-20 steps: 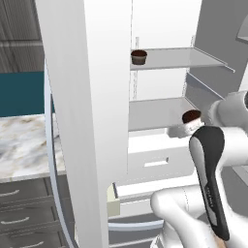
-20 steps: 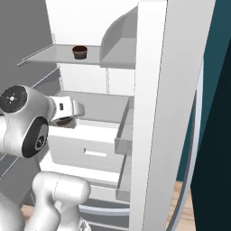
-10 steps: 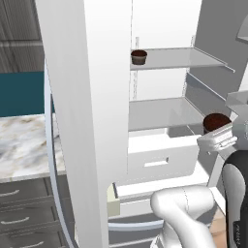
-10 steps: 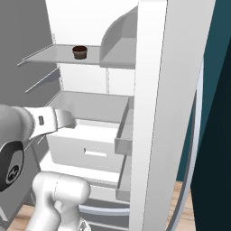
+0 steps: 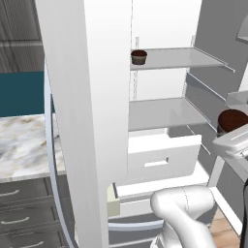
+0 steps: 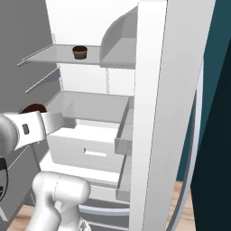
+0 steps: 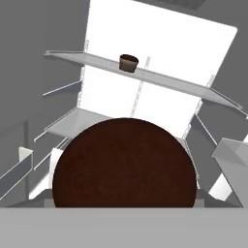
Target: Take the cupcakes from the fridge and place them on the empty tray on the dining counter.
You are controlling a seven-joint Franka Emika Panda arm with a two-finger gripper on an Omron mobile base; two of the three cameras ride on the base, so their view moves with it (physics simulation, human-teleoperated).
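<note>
Held cupcake: we carry 1 cupcake (image 7: pixel 124 163) in our gripper (image 5: pixel 232 138); in the hand view its dark round face sits right against the camera, and in the left base view it rides on the hand outside the fridge (image 5: pixel 164 72), by the right-hand edge.
Fingers: wide apart yet grasping that cupcake; we judge so from where the cake sits, since it hides the tips themselves.
Second cupcake: 1 more, the shelf cupcake (image 5: pixel 139 56), stands upright on the upper shelf (image 5: pixel 179 58), near its middle and well apart from our hand.
Fridge: door open, white inside; a lower shelf (image 5: pixel 162 112) and a white drawer (image 5: pixel 162 157) lie below.
Counter: a marble counter (image 5: pixel 22 143) shows left of the open door; we cannot tell whether it is the dining one.
Handling: we judge the cake light, soft and crumbly, with a top that would smear. Hold it by the firmer dark sides, low down, with a gentle squeeze, and keep it upright.
Progress: 1 of 2 is out of the fridge, not yet on the tray.
</note>
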